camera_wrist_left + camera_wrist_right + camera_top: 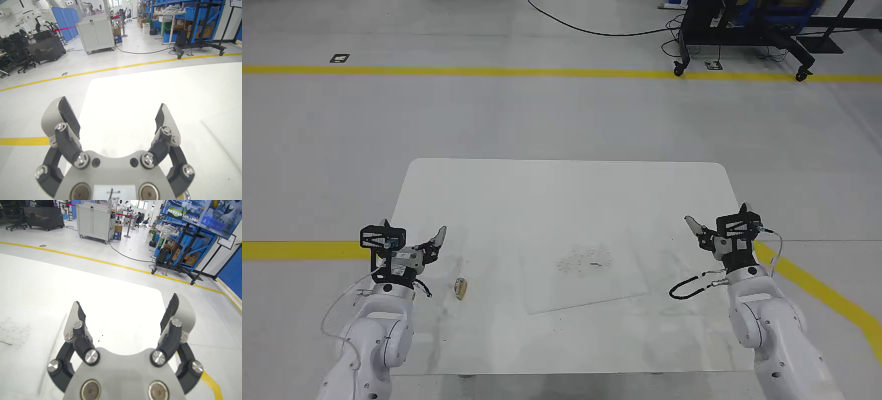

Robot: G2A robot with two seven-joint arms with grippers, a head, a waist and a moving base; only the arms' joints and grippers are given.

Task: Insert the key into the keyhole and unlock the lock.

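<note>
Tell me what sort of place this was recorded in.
Probably a robotics lab or workshop hall: yellow floor lines, blue storage racks with boxes, and another white robot standing across the room.

You see a smooth, matt white table (572,195) carrying a small brass-coloured lock (460,289) that looks like shiny metal. Your left hand (112,101) and right hand (126,298) show brushed grey metal plates, glossy screws and matt black ribbed pads (69,119).

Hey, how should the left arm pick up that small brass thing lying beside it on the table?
Probably across its narrower sides, from straight above. The small brass thing lies flat and low on the table, so only its side faces offer purchase. The left gripper, jaws open, is nearest.
</note>
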